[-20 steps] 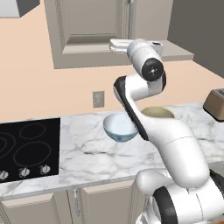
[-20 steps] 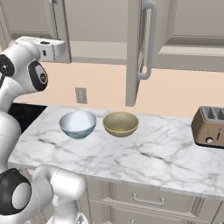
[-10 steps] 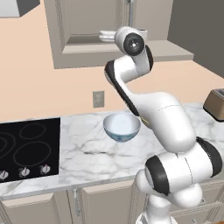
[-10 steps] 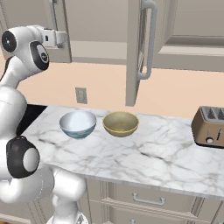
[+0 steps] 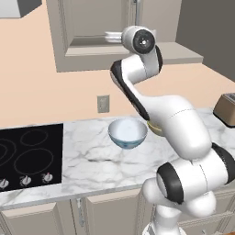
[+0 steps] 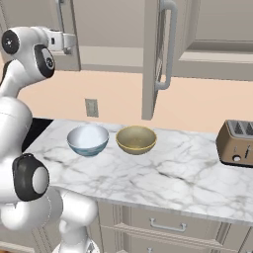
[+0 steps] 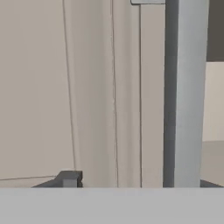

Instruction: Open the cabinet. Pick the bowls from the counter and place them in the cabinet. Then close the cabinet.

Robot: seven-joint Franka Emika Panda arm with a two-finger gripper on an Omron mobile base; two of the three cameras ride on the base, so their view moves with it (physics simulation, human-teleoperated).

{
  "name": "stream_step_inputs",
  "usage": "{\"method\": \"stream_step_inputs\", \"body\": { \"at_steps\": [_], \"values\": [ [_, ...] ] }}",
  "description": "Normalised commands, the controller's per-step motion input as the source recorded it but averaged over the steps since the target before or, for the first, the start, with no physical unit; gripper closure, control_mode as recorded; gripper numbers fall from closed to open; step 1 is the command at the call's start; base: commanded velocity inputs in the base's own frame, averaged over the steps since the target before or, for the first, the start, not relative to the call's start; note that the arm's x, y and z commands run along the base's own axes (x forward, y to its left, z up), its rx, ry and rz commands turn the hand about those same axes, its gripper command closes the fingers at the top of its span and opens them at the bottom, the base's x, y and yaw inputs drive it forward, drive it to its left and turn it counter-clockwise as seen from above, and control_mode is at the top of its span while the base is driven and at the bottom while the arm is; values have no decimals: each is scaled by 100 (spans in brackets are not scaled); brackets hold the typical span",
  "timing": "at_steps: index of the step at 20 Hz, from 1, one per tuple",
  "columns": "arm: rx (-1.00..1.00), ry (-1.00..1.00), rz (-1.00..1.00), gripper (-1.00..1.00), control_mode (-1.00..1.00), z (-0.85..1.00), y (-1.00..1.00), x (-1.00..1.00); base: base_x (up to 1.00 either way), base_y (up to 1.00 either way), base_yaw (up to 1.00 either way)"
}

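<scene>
I see the cabinet [image 6: 118,29] up on the wall, taupe-grey with recessed-panel doors; its right door [image 6: 150,59] stands swung open edge-on, its long silver bar handle [image 6: 168,47] vertical. The left door [image 7: 65,87] fills my hand view, close in front of the hand, with its own silver bar [image 7: 183,92] running upright near the right edge. Well below the hand, on the white marble counter [image 6: 163,173], sit both bowls upright: the white, blue-green patterned bowl [image 6: 88,139] just beside the plain yellowish-tan bowl [image 6: 136,139].
</scene>
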Motion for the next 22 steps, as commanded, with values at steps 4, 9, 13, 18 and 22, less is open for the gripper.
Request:
{"method": "stream_step_inputs", "body": {
  "at_steps": [4,9,13,18,22],
  "values": [
    [-1,0,0,100,-100,-5,24,-41,0,0,0],
    [-14,0,0,100,-100,-2,97,-100,0,0,0],
    [-23,0,0,100,-100,-1,100,-100,0,0,0],
    [-23,0,0,100,-100,-19,100,-100,0,0,0],
    [-18,0,0,100,-100,-53,100,-100,0,0,0]
  ]
}}
